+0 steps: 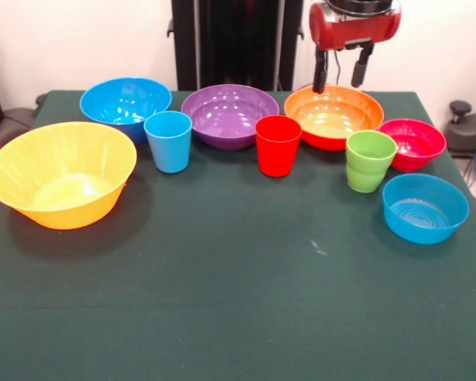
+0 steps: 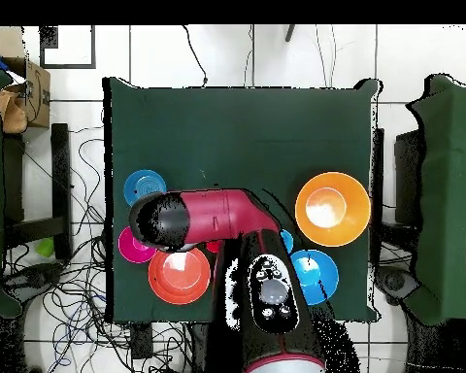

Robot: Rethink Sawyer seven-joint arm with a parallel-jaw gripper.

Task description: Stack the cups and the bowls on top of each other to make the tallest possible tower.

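Glossy plastic bowls [image 1: 230, 116] and cups [image 1: 278, 145] unstacked on table; gripper [image 1: 340, 78] released, empty.

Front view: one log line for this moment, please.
gripper: open, above table in front of red-orange bowl, empty | tower: not started | cups, bowls: all separate on table

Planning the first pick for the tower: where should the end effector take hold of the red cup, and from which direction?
Grip the red cup by its rim, coming straight down from above. It stands upright with its open mouth up, so one finger can go inside and one outside the thin wall. Its sides are crowded by the purple bowl and red-orange bowl, so a sideways approach looks riskier.
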